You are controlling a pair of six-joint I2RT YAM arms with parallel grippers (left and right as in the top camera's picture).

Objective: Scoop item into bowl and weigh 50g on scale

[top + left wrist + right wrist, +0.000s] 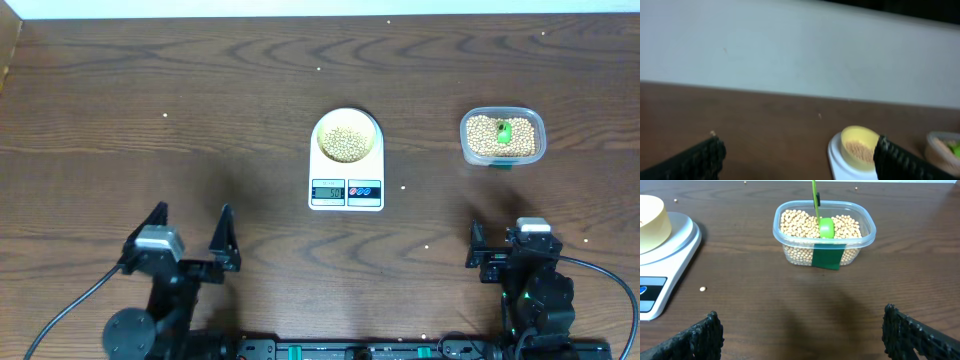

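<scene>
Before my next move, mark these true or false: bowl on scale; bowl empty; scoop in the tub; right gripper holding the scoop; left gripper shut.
1. The bowl sits on the scale. True.
2. The bowl is empty. False: it holds beans.
3. The green scoop rests in the clear tub. True.
4. The right gripper holds the scoop. False: it is open, apart from the tub, holding nothing.
5. The left gripper is shut. False: it is open.

One scale (346,205), one bowl (320,143), one tub (541,127), one scoop (504,131), two hands (192,222) (801,327).
</scene>
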